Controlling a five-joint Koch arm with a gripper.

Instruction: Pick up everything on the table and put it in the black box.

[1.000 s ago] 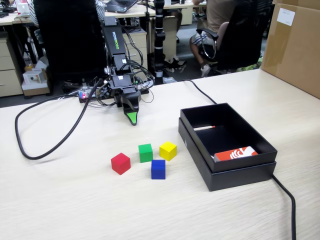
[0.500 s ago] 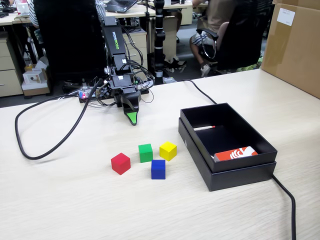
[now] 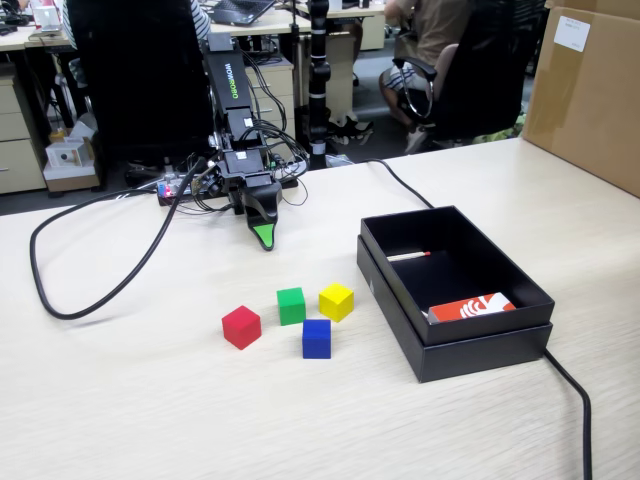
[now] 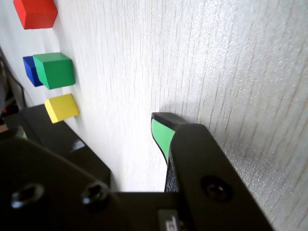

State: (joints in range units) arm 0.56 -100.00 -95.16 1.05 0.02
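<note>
Pale wood-grain table point(image 3: 120, 400), office chairs behind; nothing shifted since the earlier frames. Black box point(image 3: 455, 292) as landmark, open, holding an orange-red and white card point(image 3: 472, 306). Left of box, well apart: arm's gripper point(image 3: 264, 237) pointing down at the tabletop, only one green-tipped jaw showing, state impossible to tell. Nearer the box: yellow cube point(image 3: 336, 301), green cube point(image 3: 291, 305), blue cube point(image 3: 317, 338), red cube point(image 3: 241, 327) farthest.

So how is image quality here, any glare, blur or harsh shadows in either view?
Fixed view: even, soft light, cubes sharp, only faint shadows by the black box. Wrist view: table washed bright, the gripper body close and soft-focused, the red cube cropped.
</note>
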